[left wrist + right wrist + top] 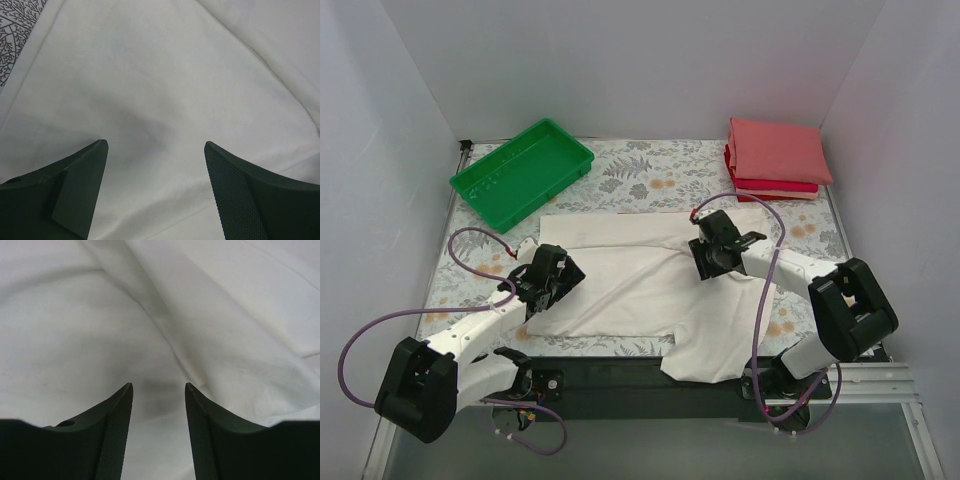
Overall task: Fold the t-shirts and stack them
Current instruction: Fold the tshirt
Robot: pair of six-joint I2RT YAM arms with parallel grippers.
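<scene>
Both left fingers (75, 195) and right fingers (110, 440) parted; white t-shirt (620, 278) beneath.

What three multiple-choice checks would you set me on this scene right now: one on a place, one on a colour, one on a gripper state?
1. Where does the folded stack sit?
A) at the far right corner of the table
B) inside the tray
C) at the near left edge

2. What colour is the tray?
A) blue
B) green
C) grey

3. Over the white t-shirt, how is the left gripper?
A) shut on cloth
B) open, holding nothing
C) out of view

Answers:
1 A: the top view shows the stack far right, apart from the tray.
2 B: it is plainly green.
3 B: the left wrist view shows the jaws spread, with the cloth lying below them.
</scene>
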